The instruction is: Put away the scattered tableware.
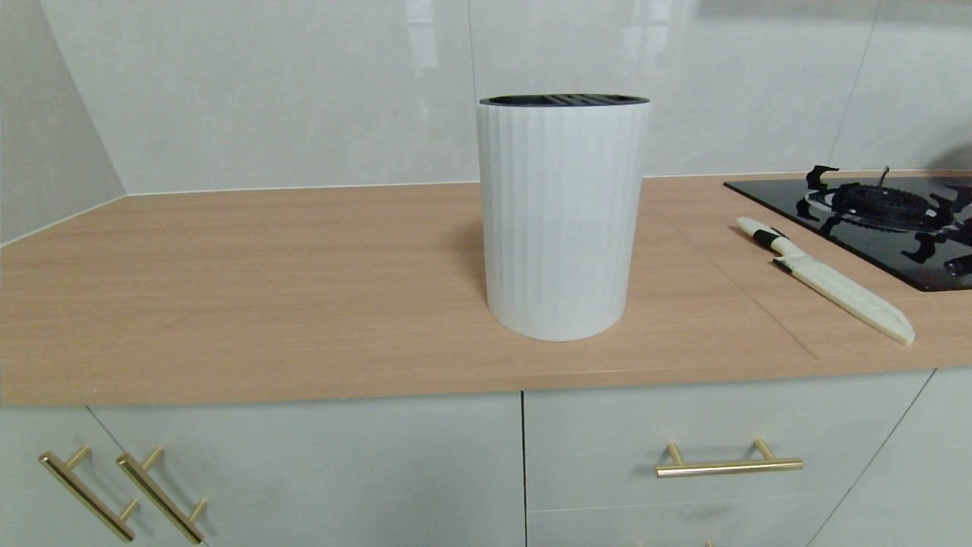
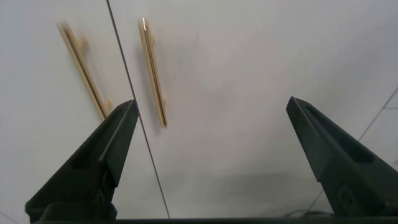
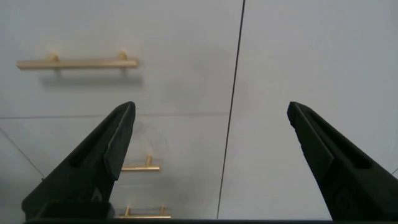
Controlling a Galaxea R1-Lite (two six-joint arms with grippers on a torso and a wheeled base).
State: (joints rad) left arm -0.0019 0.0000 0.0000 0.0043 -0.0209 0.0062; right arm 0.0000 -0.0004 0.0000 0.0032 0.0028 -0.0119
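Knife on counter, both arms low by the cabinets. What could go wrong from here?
Knife lies flat beside the stove: a poor grasp may slide it onto the glass.
Block is tall with a slotted top: a misaligned blade may tip it.
Left gripper and right gripper face cabinet fronts: rising may clip the counter edge.

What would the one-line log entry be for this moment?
knife: flat on counter, beside stove | holder: upright | left claw: open | right claw: open

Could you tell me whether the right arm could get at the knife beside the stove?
Probably yes: the knife lies alone on the counter, clear of the white holder. The right gripper is open but faces the cabinet fronts, so it would have to rise first.
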